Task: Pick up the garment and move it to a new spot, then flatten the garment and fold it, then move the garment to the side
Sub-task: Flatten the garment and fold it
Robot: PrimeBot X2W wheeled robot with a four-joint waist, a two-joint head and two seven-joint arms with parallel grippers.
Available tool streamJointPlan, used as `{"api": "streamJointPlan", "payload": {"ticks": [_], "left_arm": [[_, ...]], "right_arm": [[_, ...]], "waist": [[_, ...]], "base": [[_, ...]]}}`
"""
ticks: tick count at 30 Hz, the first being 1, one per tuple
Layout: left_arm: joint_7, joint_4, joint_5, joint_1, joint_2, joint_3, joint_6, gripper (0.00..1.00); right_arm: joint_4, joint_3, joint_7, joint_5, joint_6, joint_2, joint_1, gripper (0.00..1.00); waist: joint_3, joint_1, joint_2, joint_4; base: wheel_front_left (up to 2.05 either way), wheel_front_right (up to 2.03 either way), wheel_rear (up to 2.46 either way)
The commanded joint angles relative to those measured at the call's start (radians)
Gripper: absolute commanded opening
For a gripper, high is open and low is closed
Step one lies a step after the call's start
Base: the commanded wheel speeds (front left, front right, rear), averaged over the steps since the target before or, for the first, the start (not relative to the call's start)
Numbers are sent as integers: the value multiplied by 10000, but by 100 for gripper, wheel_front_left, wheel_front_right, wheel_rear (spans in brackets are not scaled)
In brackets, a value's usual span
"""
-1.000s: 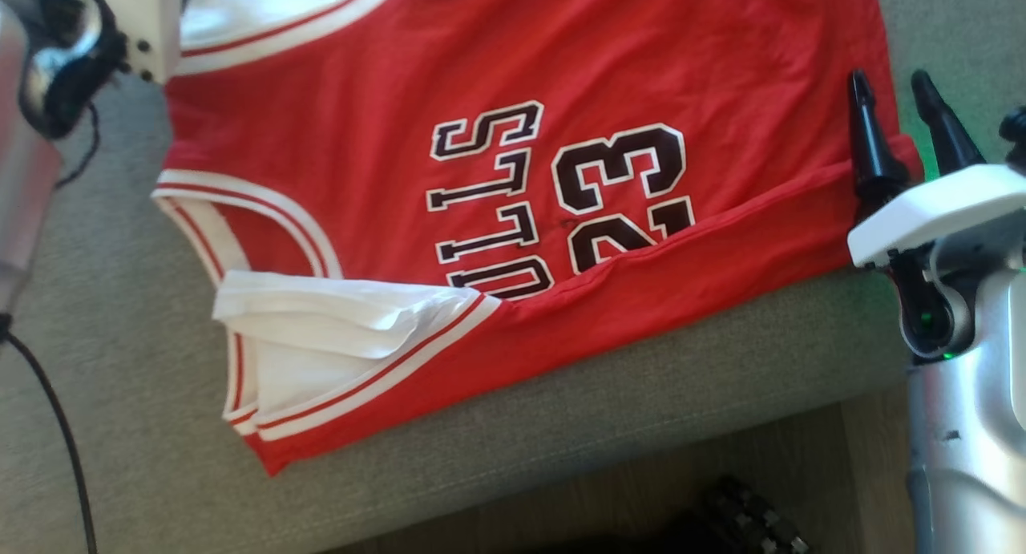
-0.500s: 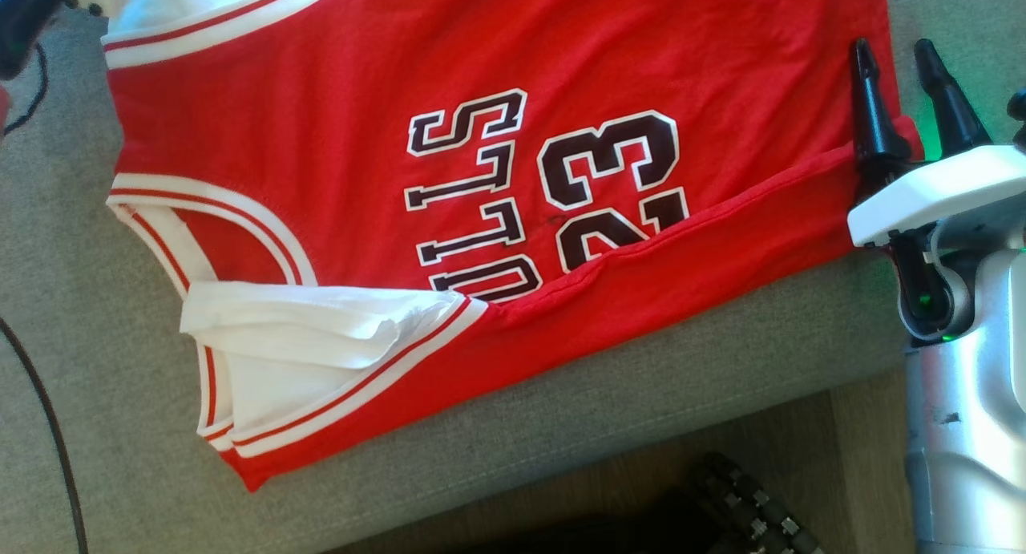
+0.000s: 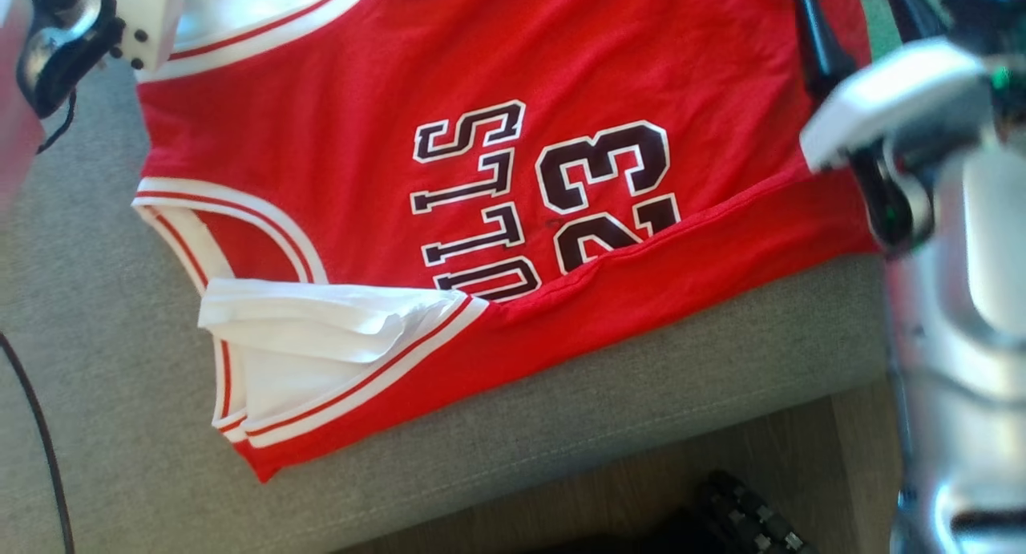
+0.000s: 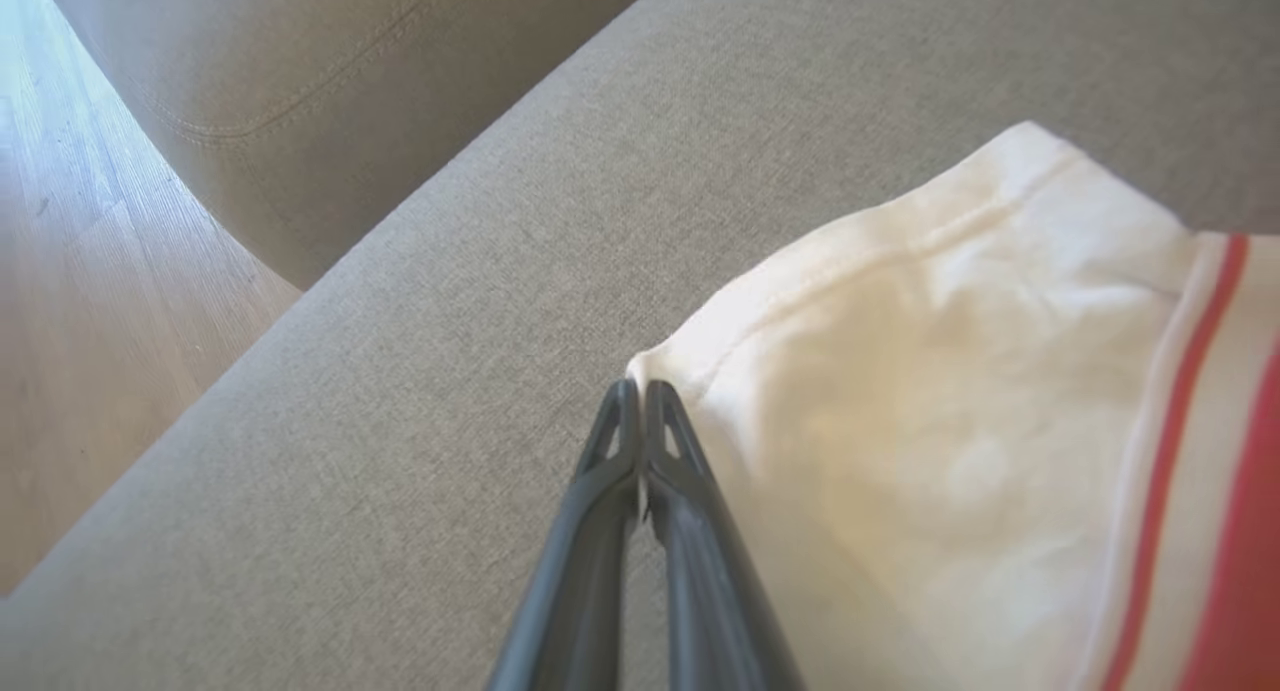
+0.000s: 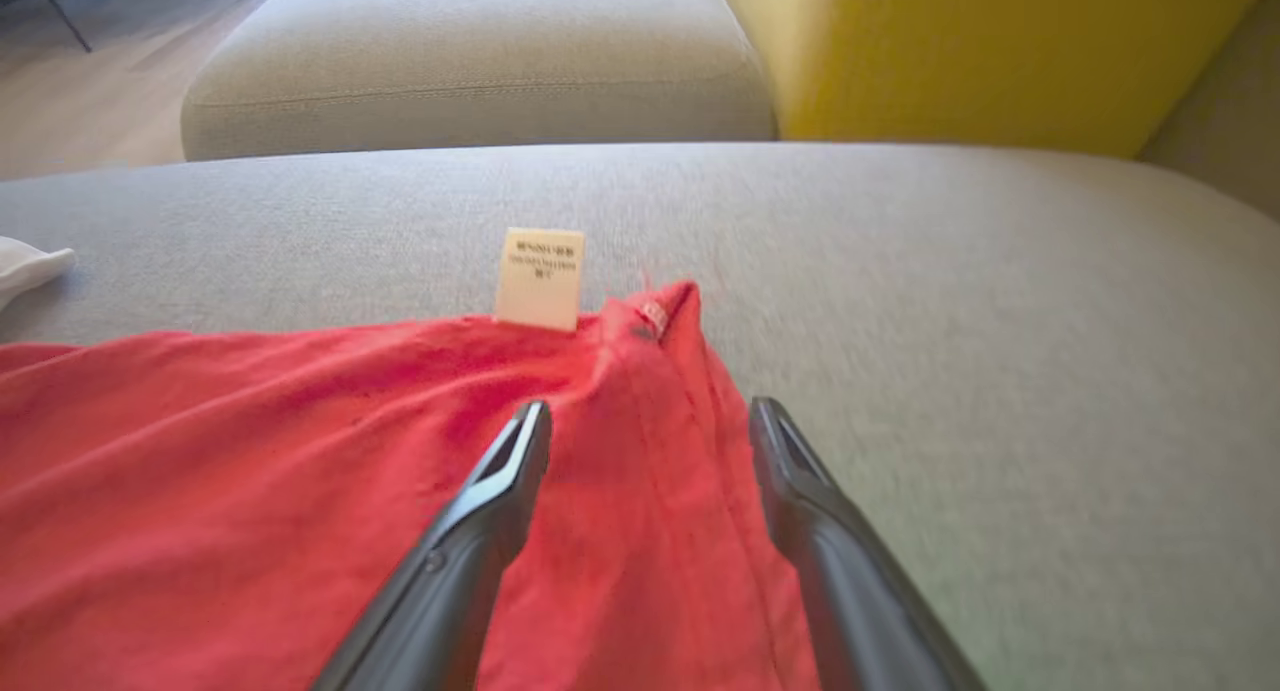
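The left jaws are together, their tips at a corner of the white edge of the jersey. A thin white sliver shows between the fingers, so they appear to be clamped on that edge, though the contact is small in the left wrist view. The right jaws are apart and straddle the red hem corner: a ridge of red cloth runs up between the two fingers. Whether they touch the cloth cannot be told. A pale label stands at the hem just beyond the fingertips. The jersey lies spread on the grey sofa, print side up, with the number 23 near its middle. Its near edge is folded over in a red band, and a white inner panel is turned out at the near armhole. In the head view the right arm is blurred at the right edge. A yellow cushion stands behind the sofa seat. Wood floor shows below the sofa's front edge, and a dark cable crosses the seat at the left.
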Motion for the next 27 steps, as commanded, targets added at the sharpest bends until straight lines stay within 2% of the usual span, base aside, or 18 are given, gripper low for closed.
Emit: {"api": "streamJointPlan", "payload": {"ticks": [1,10,19,20,22,23,24,25,27], "left_arm": [[-232,-155,-36,-587,437,277,14,0],[-887,-236,-355,-846,253,-439,14,0],[-1125,-227,-709,-990,199,-1044,14,0],[-1148,-206,-746,-1001,181,-1099,14,0],[-1191,-169,-816,-1020,144,-1211,14,0],[-1191,-169,-816,-1020,144,-1211,14,0],[-1214,-150,-852,-1029,131,-1265,14,0],[-1240,-129,-884,-1040,121,-1317,14,0],[-1307,-76,-942,-1057,106,-1408,14,0]], "right_arm": [[-44,267,84,-460,-2,-53,-474,100],[2776,259,775,-2957,-2,-141,-2862,100],[5201,671,1779,-5026,-2,-371,-4571,100],[5414,699,1849,-5167,-2,-363,-4694,88],[5808,700,1967,-5339,-2,-334,-4902,36],[5808,700,1967,-5339,-2,-334,-4902,36],[5978,725,1989,-5414,-2,-319,-4997,5],[6096,788,1962,-5538,-2,-328,-5098,0],[6254,845,1828,-5745,-2,-356,-5254,0]], "waist": [[-124,-1,0,105],[-377,-1,0,679],[-502,-1,0,846],[-517,-1,0,855],[-547,-1,0,877],[-547,-1,0,877],[-561,-1,0,887],[-574,-1,0,896],[-609,-1,0,912]], "base": [[0,0,0],[0,0,0],[0,0,0],[0,0,0],[0,0,0],[0,0,0],[0,0,0],[0,0,0],[0,0,0]]}}
